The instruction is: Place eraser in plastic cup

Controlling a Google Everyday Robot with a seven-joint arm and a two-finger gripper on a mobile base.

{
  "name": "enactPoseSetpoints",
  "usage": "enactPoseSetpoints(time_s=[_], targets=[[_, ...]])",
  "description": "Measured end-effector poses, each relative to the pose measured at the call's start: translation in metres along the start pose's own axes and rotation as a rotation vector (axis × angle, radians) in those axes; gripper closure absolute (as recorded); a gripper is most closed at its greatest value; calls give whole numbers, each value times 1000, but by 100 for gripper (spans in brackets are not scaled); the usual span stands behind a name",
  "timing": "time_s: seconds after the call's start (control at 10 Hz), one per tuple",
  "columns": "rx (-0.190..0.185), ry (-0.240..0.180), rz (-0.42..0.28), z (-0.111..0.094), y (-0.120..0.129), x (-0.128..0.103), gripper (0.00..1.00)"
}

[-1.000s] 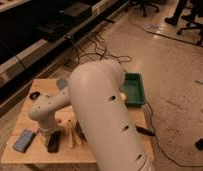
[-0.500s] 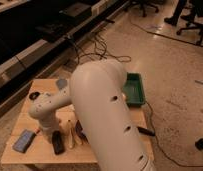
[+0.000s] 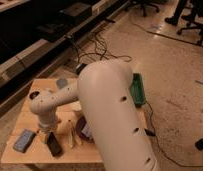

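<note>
A flat black bar, part of my gripper, shows near the front edge of the wooden table (image 3: 25, 118). My gripper (image 3: 49, 136) hangs from the white wrist; whether it holds the eraser is not clear. The plastic cup (image 3: 61, 83), small and blue-grey, stands at the table's back edge, well behind the gripper. My large white arm covers the table's right half.
A blue-grey block (image 3: 24, 140) lies left of the gripper. A dark metal cup (image 3: 34, 94) stands at the back left. A purple bowl (image 3: 82, 129) peeks out beside the arm, with a pale tool (image 3: 70, 134) next to it. A green tray (image 3: 138, 90) sits on the right.
The black bar of the gripper has turned slightly and the wrist has moved a little with it. The other things have not moved.
</note>
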Motion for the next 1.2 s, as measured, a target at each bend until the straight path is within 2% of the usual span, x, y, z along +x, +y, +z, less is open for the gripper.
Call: enactPoseSetpoints(time_s=[0.1, 0.2, 0.4, 0.6, 0.7, 0.9, 1.2], targets=[[-9, -24, -19, -17, -1, -4, 100], [-13, -64, -49, -47, -1, -14, 100], [3, -116, -86, -91, -11, -25, 100], [25, -181, -154, -135, -32, -40, 100], [26, -209, -190, -149, -41, -44, 100], [4, -272, -299, -169, -55, -47, 100], [-5, -311, -369, -179, -62, -49, 100]])
